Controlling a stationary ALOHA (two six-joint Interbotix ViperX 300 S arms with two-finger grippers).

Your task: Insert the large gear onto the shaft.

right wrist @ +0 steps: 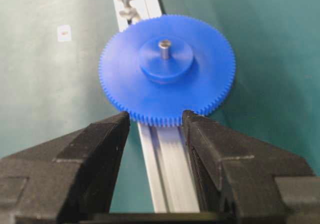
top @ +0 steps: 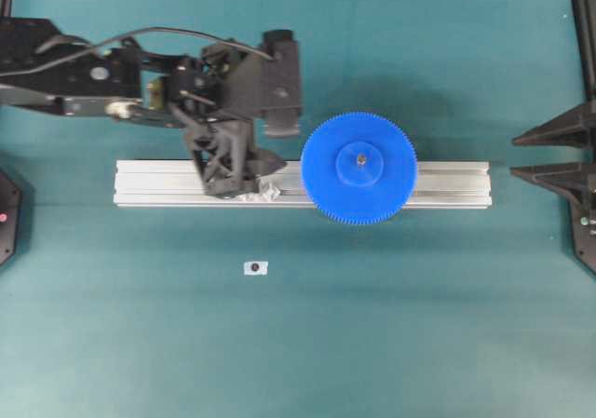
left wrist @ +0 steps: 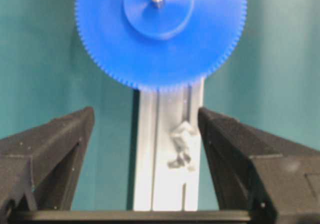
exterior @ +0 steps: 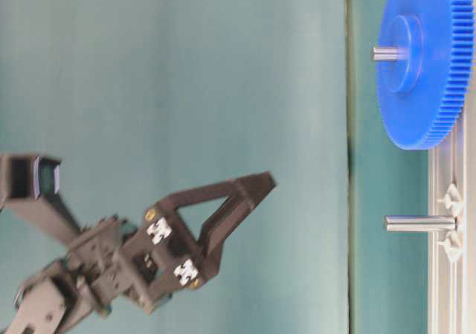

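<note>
On inspection, the large gear [top: 358, 168] lay flat on the aluminium rail [top: 447, 184] near the middle of the green table [top: 391, 325], already seated on the shaft [top: 359, 160], whose grey tip stood out of the raised hub at the centre hole. In the table-level view the shaft tip [exterior: 385, 53] projected clearly beyond the hub face. A second grey pin [exterior: 418, 223] stood on the same rail in a clear mount, apart from the gear, toward the table's left edge. My left claw [top: 270, 129] hung over the rail on that left side, close to the gear's rim but not touching it; its fingers [left wrist: 55, 149] were spread wide with nothing between them, and its wrist view showed the rail and the clear mount [left wrist: 181, 146] in the gap. My right claw [right wrist: 156, 134] was at the table's right edge, apart from the gear, its fingers [right wrist: 95, 154] likewise spread wide and holding nothing, with the toothed rim just beyond their tips in its wrist view. A small white marker [top: 255, 267] lay on the table toward the near edge, well clear of the rail.
</note>
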